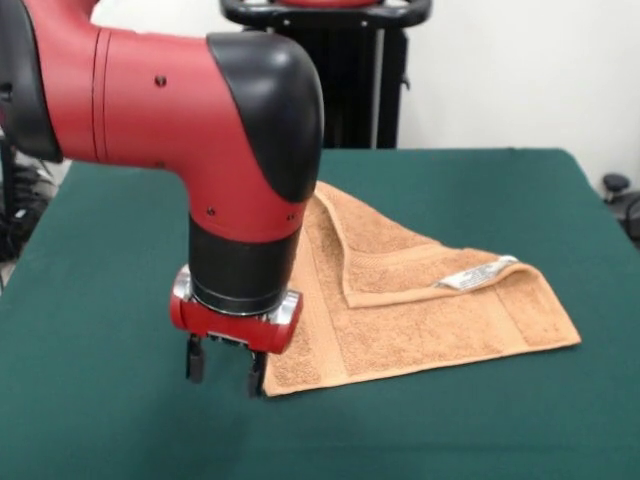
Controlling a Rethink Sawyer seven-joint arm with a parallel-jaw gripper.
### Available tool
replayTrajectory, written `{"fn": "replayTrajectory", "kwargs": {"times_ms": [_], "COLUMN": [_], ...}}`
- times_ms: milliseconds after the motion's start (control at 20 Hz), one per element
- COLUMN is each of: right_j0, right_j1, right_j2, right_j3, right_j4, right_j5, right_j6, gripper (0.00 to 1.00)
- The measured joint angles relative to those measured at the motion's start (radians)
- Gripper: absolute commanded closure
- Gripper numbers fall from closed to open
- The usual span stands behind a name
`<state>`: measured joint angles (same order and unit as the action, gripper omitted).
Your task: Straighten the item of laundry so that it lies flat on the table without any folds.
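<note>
The orange-tan towel (420, 300) lies on the dark green table (480, 430) to the right of centre. Its far part is folded over the lower layer, with a flat woven band along the fold's edge and a small white tag (478, 275) on top. My gripper (226, 366) hangs from the red and black arm at the towel's near left corner. Its two black fingers (195, 360) stand apart, open, low over the table. The right finger is at or touching the towel's corner; the left one is over bare cloth. The arm hides the towel's left edge.
The robot's black pedestal (345, 70) stands at the table's far side. A dark object (620, 195) shows past the table's right edge, and cables or gear (20, 190) past its left edge.
</note>
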<state>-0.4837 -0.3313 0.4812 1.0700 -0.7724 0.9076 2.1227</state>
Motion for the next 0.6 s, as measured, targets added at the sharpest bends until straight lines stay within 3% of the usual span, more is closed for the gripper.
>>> {"fn": "replayTrajectory", "kwargs": {"times_ms": [350,600], "right_j0": [0.027,0.053], "right_j1": [-0.118,-0.163], "right_j2": [-0.076,-0.111], "right_j3": [0.166,0.225], "right_j4": [0.031,0.069], "right_j5": [-0.115,-0.119], "right_j6": [0.000,0.000], "gripper": [0.00,0.00]}}
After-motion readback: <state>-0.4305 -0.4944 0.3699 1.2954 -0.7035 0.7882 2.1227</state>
